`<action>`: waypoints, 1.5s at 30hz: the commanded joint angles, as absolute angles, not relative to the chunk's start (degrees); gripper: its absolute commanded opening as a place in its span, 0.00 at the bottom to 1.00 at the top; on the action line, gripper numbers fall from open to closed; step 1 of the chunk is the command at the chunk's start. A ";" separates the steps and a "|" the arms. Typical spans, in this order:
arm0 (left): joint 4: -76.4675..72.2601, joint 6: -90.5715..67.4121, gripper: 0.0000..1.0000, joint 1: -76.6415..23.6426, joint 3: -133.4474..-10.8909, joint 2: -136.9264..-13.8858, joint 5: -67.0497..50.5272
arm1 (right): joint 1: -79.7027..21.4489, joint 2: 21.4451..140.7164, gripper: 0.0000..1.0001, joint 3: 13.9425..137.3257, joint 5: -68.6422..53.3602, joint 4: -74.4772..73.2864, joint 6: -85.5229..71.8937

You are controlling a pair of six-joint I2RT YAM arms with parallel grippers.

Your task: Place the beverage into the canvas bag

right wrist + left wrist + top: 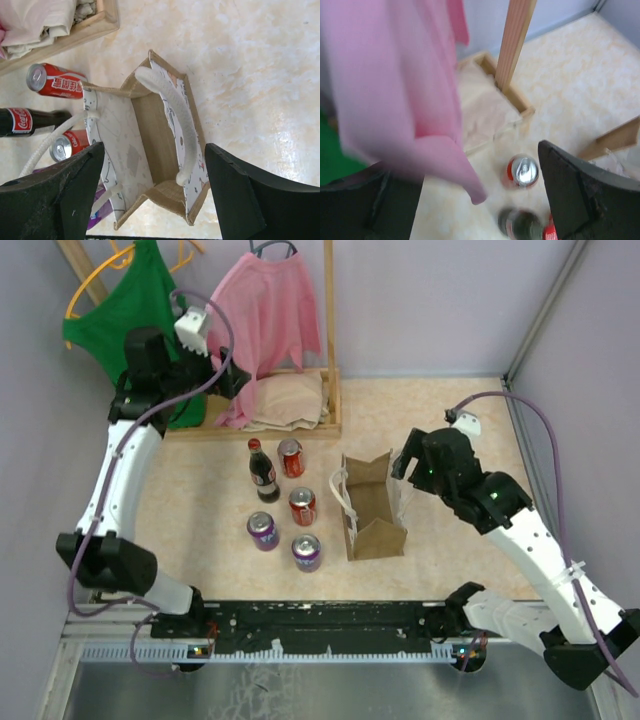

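Five drinks stand left of the canvas bag from above; the bag lies between them and my right claw, with my left claw behind them. Left wrist: spread, empty, red can ahead. Right wrist: spread, empty, over the bag.

The left end effector has its fingers spread wide. A blurred pink garment hangs ahead, beside a wooden post. A red can stands upright on the table, near a blurred bottle.

rough canvas bag, glossy metal red can, matt unvarn. wood frame
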State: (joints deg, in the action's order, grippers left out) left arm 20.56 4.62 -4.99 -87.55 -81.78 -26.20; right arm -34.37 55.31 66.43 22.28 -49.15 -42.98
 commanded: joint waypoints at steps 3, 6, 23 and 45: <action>43.53 16.52 0.94 -13.78 -116.04 -102.06 -25.89 | -34.63 58.07 0.81 71.00 26.80 -51.24 -41.91; 50.32 18.64 0.93 -17.18 -126.46 -110.25 -23.06 | -34.63 58.53 0.82 71.73 27.17 -51.95 -42.18; 42.15 16.05 0.93 -27.33 -121.72 -106.38 -15.87 | -34.54 55.12 0.82 69.21 27.54 -52.26 -42.85; 33.81 9.44 0.99 -8.20 -102.20 -84.26 -3.88 | -31.20 89.37 0.82 104.79 10.99 -43.43 -23.09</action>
State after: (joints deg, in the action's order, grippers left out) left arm 37.76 11.92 -9.91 -104.62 -89.56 -5.89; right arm -31.68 83.02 92.79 14.15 -45.36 -28.77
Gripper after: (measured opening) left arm 0.979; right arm 0.822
